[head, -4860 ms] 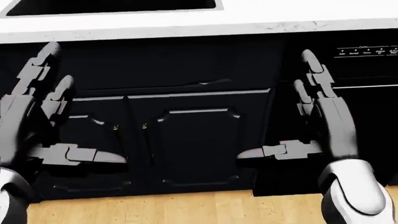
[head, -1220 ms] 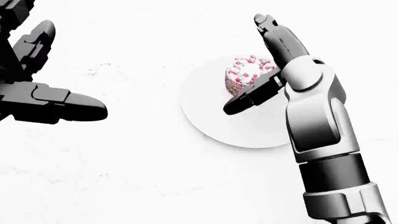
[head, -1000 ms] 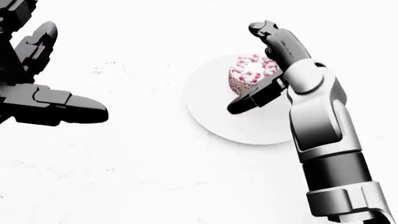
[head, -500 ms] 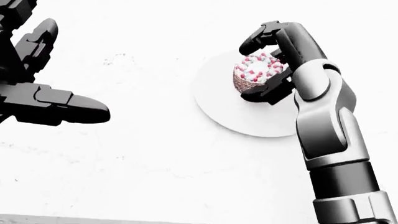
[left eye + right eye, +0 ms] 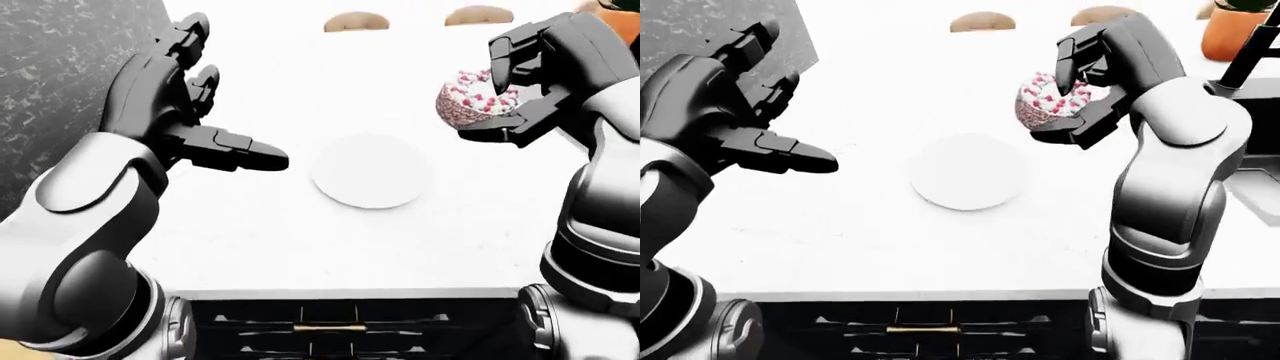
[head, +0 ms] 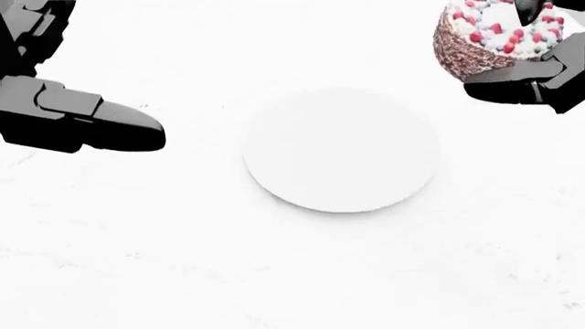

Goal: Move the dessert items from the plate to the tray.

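Lifted one cake (image 5: 1052, 103), right hand (image 5: 1092, 90), one plate (image 6: 340, 149)

A kitchen: white marble counter (image 5: 840, 225) over dark cabinet drawers (image 5: 925, 328), potted plant (image 5: 1232, 28)

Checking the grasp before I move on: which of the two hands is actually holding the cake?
The right hand: its fingers curl around the sprinkled cake, lifted clear of the bare white plate. The left hand is open and empty.
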